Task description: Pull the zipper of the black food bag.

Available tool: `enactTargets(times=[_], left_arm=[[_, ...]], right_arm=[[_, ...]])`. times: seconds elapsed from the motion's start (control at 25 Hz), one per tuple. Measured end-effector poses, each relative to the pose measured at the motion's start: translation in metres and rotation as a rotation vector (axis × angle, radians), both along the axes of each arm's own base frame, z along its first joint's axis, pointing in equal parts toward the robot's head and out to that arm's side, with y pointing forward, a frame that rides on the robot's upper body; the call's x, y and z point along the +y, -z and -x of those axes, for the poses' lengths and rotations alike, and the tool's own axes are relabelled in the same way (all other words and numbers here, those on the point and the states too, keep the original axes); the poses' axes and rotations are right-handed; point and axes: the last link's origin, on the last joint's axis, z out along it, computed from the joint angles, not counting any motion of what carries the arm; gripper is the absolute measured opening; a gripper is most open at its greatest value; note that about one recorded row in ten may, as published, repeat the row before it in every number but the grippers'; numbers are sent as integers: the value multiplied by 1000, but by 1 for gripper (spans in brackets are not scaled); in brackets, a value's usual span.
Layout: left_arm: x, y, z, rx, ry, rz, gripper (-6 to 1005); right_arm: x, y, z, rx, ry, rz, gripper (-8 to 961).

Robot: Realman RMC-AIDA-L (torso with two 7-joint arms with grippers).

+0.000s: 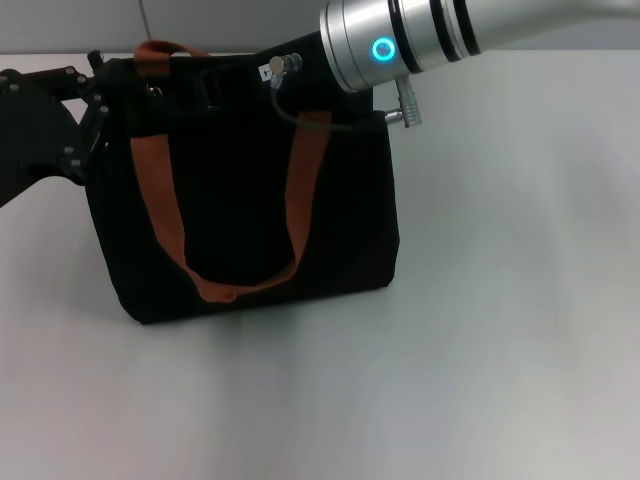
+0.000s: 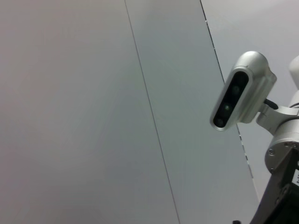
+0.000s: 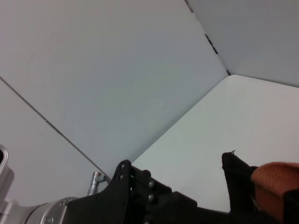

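Observation:
The black food bag [image 1: 250, 200] stands upright on the white table, with its orange-brown handles [image 1: 160, 210] hanging down the front. My left gripper [image 1: 98, 105] is at the bag's top left corner, black against the black fabric. It also shows in the right wrist view [image 3: 140, 191], close to a bag corner [image 3: 236, 179] and an orange-brown strap [image 3: 275, 184]. My right arm [image 1: 400, 40] reaches in from the upper right, with its gripper [image 1: 225, 78] over the bag's top edge. The zipper is hidden.
The white table [image 1: 500, 330] stretches in front of and to the right of the bag. A pale wall [image 2: 93, 93] stands behind. The left wrist view shows only that wall and the right arm's silver wrist camera [image 2: 238, 91], wrist and black gripper.

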Motion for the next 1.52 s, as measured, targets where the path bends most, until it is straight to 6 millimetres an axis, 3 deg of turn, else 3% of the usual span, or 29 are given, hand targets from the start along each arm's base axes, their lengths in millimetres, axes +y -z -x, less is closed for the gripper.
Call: enactTargets(times=[0.56, 1.08, 1.52], left_arm=[[1, -1, 2, 4, -12, -6, 26], [1, 1, -1, -9, -6, 4, 27], [1, -4, 1, -19, -15, -13, 26]], right_arm=[[-1, -7, -1, 17, -13, -10, 6], [-2, 6, 1, -61, -54, -58, 30], [0, -9, -24, -99, 20, -188, 50]])
